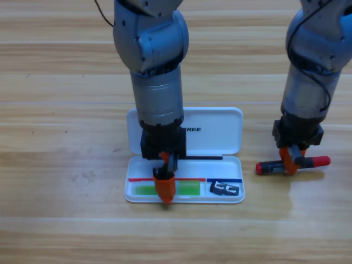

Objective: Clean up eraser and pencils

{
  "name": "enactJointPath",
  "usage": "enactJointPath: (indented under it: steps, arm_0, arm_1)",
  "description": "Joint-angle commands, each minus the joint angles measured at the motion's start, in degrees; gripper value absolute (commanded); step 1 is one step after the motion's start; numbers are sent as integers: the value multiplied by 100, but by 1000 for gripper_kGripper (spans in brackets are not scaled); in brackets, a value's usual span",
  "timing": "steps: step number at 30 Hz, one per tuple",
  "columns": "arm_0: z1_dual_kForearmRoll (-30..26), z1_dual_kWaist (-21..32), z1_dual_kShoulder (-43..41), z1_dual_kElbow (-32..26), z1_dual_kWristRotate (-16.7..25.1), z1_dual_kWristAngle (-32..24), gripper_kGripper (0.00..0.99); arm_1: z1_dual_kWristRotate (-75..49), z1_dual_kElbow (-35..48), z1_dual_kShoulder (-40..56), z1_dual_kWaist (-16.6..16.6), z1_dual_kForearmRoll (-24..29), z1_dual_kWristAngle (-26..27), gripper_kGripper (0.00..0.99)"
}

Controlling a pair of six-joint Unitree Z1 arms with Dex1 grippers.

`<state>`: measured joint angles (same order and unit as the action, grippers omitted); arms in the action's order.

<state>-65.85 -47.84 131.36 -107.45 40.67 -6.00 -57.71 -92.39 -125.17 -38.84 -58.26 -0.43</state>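
At the far left of what matters, the green pencil (165, 190) is seen lying flat along the bottom of the white case's (220, 132) tray, with the left gripper (164, 190) directly over its middle. Whether those orange jaws are pinching the stick or spread clear of it cannot be told, since the gap is hidden from above. Toward three o'clock of that pencil, in the tray's right end, the eraser (224, 189) is already laid down.

Further toward three o'clock, outside the case just above the wooden table (60, 165), the red pencil (292, 164) is held crosswise. The right gripper (291, 163) is closed on its dark middle — the jaws appear pressed against the stick on both sides.

The red pencil is judged light, stiff and round, so it is likely to roll or pivot if taken near one end; the middle, where it is now straddled, is the balanced place to hold. A smooth lacquered surface may slip — a firm squeeze is called for.
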Motion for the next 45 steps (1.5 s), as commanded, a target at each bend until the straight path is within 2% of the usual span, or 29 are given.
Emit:
enactJointPath:
  steps: [1, 5, 11, 19, 23, 26, 35, 45]
  arm_0:
    - [-68, -111, 48, 127, -33, -24, 990]
    - [-68, -94, -216, 242, -33, 55, 990]
    - [-156, 214, -963, 787, 38, 82, 990]
    - [-112, 1251, -1903, 1639, 873, -6, 990]
    - [-95, 1620, -1947, 1753, 1154, -24, 990]
    - [-25, 1769, -1956, 1876, 1295, -41, 990]
    - [327, 1813, -1947, 2351, 1383, -120, 990]
    - [362, 1813, -1877, 2430, 1374, -129, 990]
  arm_1:
    - [23, 511, 898, -212, -379, 61, 0]
    - [155, 441, 1399, -546, -810, 272, 0]
    - [471, 116, 1460, -1038, -924, 342, 0]
    - [884, -1299, 194, -1495, -924, 351, 0]
    - [955, -2081, -500, -1601, -924, 324, 0]
    - [999, -2363, -764, -1662, -924, 307, 0]
    - [1034, -2714, -1256, -1715, -924, 245, 0]
    - [1034, -2872, -1432, -1671, -863, 105, 0]
